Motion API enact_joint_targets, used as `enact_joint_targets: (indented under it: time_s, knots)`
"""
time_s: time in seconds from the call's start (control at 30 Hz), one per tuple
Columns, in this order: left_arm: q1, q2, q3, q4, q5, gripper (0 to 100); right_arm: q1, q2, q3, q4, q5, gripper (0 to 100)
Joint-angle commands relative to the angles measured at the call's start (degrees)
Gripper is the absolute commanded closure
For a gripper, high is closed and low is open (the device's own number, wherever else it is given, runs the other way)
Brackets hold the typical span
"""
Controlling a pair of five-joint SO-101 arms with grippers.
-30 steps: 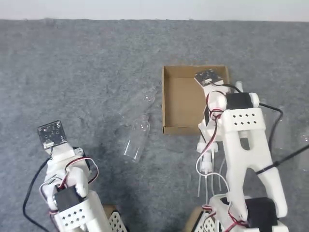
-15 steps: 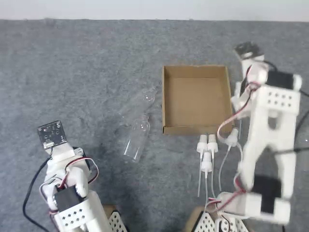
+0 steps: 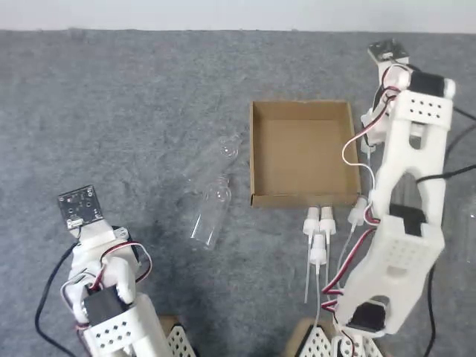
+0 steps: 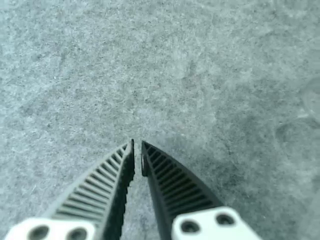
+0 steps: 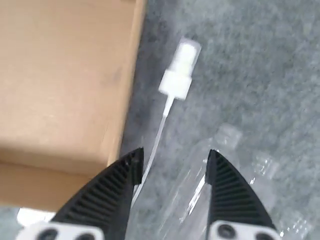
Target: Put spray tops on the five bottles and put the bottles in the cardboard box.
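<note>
The cardboard box [image 3: 301,152] lies open on the grey carpet, and its wall [image 5: 65,75] shows in the right wrist view. Two clear bottles [image 3: 223,152] [image 3: 210,212] lie to its left without tops. Three spray tops [image 3: 311,222] [image 3: 327,219] [image 3: 318,249] lie just in front of the box and another [image 3: 358,212] sits by its front right corner. My right arm [image 3: 409,149] stretches along the box's right side. My right gripper [image 5: 173,159] is open over clear bottles [image 5: 215,175], with one spray top [image 5: 180,75] beyond it beside the box. My left gripper [image 4: 137,147] is shut over bare carpet.
My left arm [image 3: 100,282] is folded at the near left corner, away from the bottles. Grey carpet [image 3: 111,111] covers the whole table, with open room at the far left. The right arm's cables [image 3: 349,149] hang over the box's right wall.
My right arm has swung from above the box to its right side and stretched farther back. The spray tops in front of the box came into sight. The left arm kept still.
</note>
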Motion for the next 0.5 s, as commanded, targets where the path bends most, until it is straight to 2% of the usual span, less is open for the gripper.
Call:
enact_joint_targets:
  time_s: [0.0,0.47]
  knots:
    - [0.1,-1.0,-0.4,-1.7,-0.2,98,0.5,0.5,-5.8,-1.6,-0.8,81.6]
    - [0.1,-1.0,-0.4,-1.6,-0.2,98,-0.6,8.2,-7.1,-10.5,-1.0,81.7]
